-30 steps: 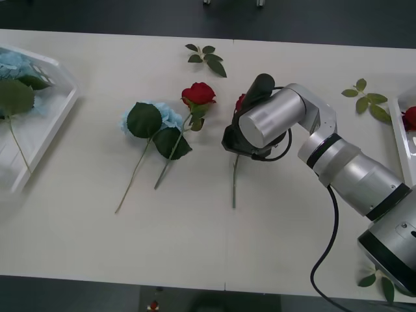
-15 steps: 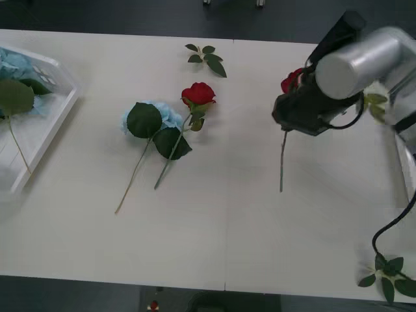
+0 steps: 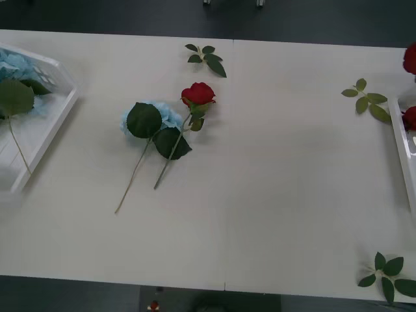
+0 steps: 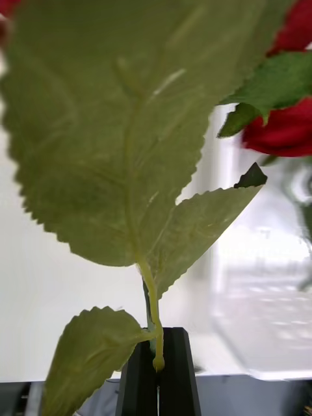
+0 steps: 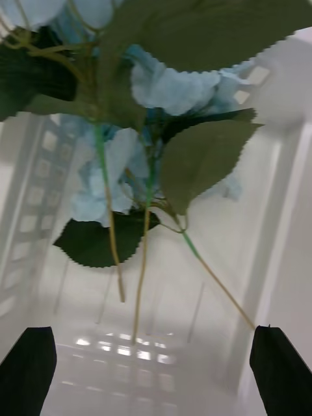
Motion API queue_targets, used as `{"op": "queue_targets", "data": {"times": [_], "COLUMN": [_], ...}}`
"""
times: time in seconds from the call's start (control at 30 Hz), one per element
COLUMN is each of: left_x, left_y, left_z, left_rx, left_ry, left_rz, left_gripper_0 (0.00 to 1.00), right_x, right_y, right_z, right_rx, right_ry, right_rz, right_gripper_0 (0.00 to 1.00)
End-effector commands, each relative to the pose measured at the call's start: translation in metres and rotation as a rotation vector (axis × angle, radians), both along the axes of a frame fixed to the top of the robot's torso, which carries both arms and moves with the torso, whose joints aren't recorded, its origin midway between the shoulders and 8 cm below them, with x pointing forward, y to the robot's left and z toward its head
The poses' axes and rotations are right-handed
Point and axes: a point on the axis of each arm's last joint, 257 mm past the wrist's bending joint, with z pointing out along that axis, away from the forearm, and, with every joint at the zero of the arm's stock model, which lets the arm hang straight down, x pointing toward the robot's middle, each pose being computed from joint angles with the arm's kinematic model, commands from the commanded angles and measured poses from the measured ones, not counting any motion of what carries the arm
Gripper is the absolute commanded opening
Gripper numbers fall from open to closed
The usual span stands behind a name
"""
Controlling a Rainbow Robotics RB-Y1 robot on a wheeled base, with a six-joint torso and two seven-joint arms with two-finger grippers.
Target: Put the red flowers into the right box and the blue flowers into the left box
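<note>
Leftmost in the front view, the left box [image 3: 49, 123] is a white slotted basket at the table's left edge, with blue flowers [image 3: 13, 65] and a large green leaf already inside. Seen from the left wrist, the left gripper [image 5: 156, 370] hangs over that basket with its black fingers spread wide at the two corners and nothing between them; several blue flower stems [image 5: 140, 260] lie loose on the basket floor below. Moving right, one blue flower [image 3: 159, 117] and one red rose [image 3: 198, 93] lie side by side on the white table [image 3: 273, 195], touching at the leaves, blooms away from the robot and stems slanting back toward it and to its left. These two lie closer to the left box than to the right one. Farther right, the right box [image 3: 402, 149] shows as a thin white rim at the table's edge, with a red bloom [image 3: 409, 119] inside. From the right wrist, the right gripper [image 4: 158, 370] has its black fingers pressed together on a green rose stem [image 4: 151, 305] with big serrated leaves, seemingly above the right box, so release looks like the coming move. Loose leaf sprigs [image 3: 207, 57] lie scattered about.
</note>
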Motion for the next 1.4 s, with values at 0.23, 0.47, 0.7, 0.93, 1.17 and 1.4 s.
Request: {"op": "queue_targets", "data": {"times": [0.23,0.47,0.7,0.93,1.17,1.4], "left_x": [-0.016,-0.025,-0.024,-0.019,-0.007,0.015], "left_y": [-0.078,-0.137,-0.189,-0.226,-0.239,-0.241], "left_z": [0.027,0.035,0.023,0.013,0.001,-0.014], "left_rx": [-0.265,-0.435,-0.529,-0.546,-0.503,-0.437], "left_ry": [-0.019,-0.02,-0.012,-0.015,-0.026,-0.045], "left_rz": [-0.203,-0.346,-0.462,-0.539,-0.55,-0.502], "left_gripper_0": [0.87,0.87,0.86,0.87,0.87,0.87], "right_x": [0.028,0.034,0.017,0.023,0.028,0.031], "right_y": [-0.124,-0.194,-0.229,-0.235,-0.228,-0.206], "right_z": [0.004,-0.022,-0.037,-0.055,-0.054,-0.037], "right_rx": [-0.207,-0.386,-0.471,-0.542,-0.558,-0.502], "right_ry": [-0.1,-0.12,-0.075,-0.082,-0.072,-0.07], "right_rz": [-0.097,-0.118,-0.139,-0.068,-0.029,-0.021], "right_gripper_0": [0.0,0.0,0.0,0.58,0.88,0.88]}}
